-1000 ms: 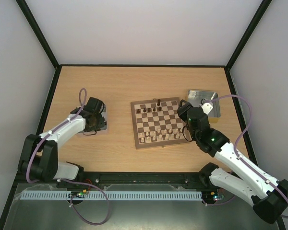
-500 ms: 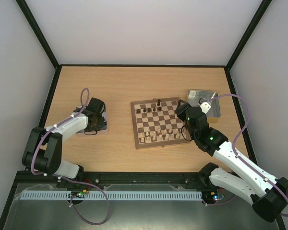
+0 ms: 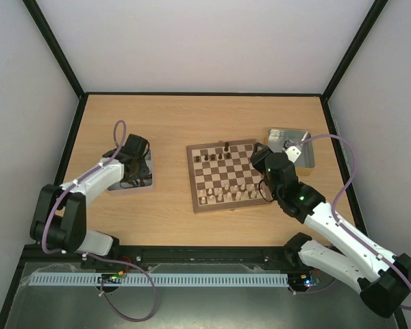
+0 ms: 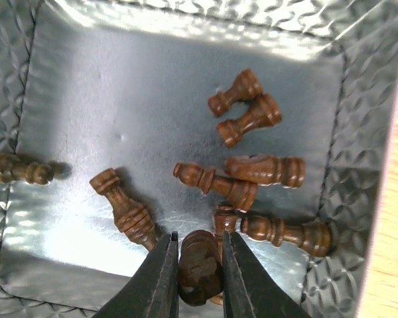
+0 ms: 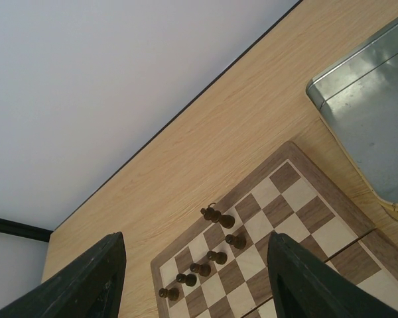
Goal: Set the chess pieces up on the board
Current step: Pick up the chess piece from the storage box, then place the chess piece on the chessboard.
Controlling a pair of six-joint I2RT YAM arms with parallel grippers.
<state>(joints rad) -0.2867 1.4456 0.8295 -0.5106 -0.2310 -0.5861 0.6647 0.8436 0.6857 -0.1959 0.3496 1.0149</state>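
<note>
Wood table (image 3: 171, 123) inside a white-walled enclosure. At centre frame in the top view sits the board (image 3: 226, 179). A few dark chess pieces (image 3: 216, 157) stand on its far rows, and pale pieces (image 3: 226, 195) on its near rows. More dark ones lie on their sides in the left tray (image 4: 358, 132), at the left of the top view. Down in that tray the left gripper (image 4: 200, 238) has its fingers clamped on one dark piece (image 4: 199, 265) by the near wall. Over the board's right edge the right gripper (image 5: 196, 242) hangs with fingers wide apart. Just off the board's upper right corner lies the right tray (image 3: 281, 137).
</note>
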